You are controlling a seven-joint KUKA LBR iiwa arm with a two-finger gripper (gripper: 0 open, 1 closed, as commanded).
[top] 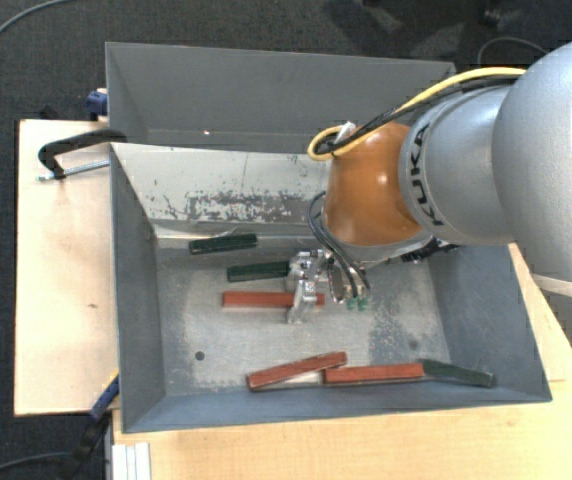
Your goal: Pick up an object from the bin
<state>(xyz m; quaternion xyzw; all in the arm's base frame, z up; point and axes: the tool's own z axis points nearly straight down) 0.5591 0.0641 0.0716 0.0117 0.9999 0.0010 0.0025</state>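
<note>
My gripper (326,303) is low in the middle of the bin, under the orange wrist cover, and its fingers stand apart. The left finger (302,306) rests at the right end of a red-brown flat stick (254,300) lying crosswise on the floor. The stick's right end shows between the fingers. A dark green stick (257,268) lies just above the red-brown one, its right end by the gripper. Another dark green stick (223,243) lies further back, near the rear wall.
Along the front wall lie two red-brown sticks (296,370) (374,373) end to end, and a dark green stick (458,375) sits toward the front right corner. The arm covers the bin's right rear part.
</note>
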